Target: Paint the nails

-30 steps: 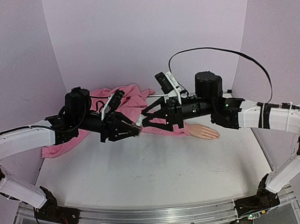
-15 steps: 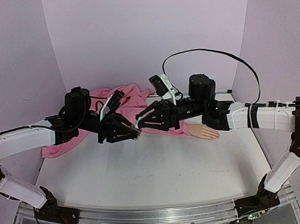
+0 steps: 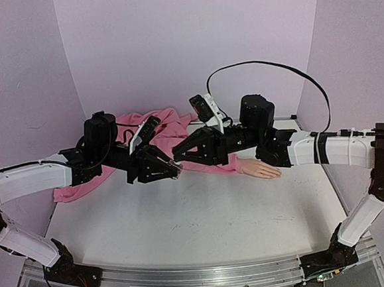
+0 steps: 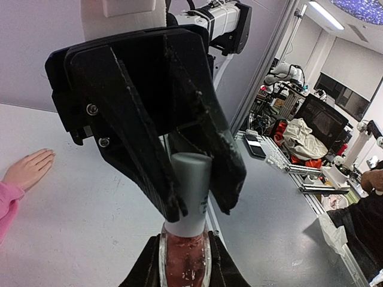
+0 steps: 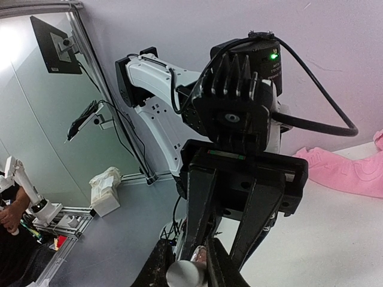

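Note:
A small bottle of pinkish-red polish is held upright-on to the left wrist camera, with my left gripper shut on its glass body. Its pale grey cap sits between the black fingers of my right gripper, which press on it from both sides. In the right wrist view the cap shows end-on between those fingers. The peach mannequin hand lies palm down on the table, right of both grippers, its pink sleeve under the right gripper. Its nails are too small to make out.
A pink cloth is heaped at the back left of the white table. A black cable loops above the right arm. Purple walls close in the back and both sides.
My right gripper has slid left onto the bottle and its jaws have closed from wide apart onto the cap. The left gripper and the bottle have stayed in place.

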### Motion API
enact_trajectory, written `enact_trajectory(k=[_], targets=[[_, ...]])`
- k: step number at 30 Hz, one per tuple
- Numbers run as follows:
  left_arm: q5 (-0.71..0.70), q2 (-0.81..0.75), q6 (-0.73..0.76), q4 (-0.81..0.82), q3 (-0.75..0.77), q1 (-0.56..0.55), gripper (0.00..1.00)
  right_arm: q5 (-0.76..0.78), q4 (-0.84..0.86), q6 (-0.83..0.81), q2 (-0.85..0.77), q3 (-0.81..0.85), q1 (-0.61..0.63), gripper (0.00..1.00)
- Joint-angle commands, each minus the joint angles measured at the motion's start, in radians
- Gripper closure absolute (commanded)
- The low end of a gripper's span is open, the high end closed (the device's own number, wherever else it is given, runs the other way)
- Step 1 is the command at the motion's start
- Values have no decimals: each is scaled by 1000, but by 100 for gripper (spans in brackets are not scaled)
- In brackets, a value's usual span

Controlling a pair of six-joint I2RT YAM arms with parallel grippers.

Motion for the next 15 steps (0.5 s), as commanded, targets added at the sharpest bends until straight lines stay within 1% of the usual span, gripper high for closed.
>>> enact_trajectory(k=[1, 3, 7, 8, 12, 13, 15], targets=[[-21, -19, -13, 66, 44, 1, 100, -38, 72, 5, 9, 49, 14, 83], [-33, -25, -13, 68, 40, 2, 100, -38, 72, 5, 13, 48, 17, 87], [-70, -39, -13, 74, 32, 7, 100, -25, 72, 0, 17, 42, 29, 98], [-86, -45, -14, 77, 29, 10, 100, -13, 72, -3, 18, 37, 34, 100], [-198, -85, -16, 96, 0, 28, 100, 65, 71, -20, 15, 3, 59, 100], [-237, -98, -17, 101, -14, 34, 100, 105, 71, -22, 16, -7, 69, 100], [-361, -122, -13, 109, -38, 46, 100, 217, 73, -15, 19, -31, 100, 100]])
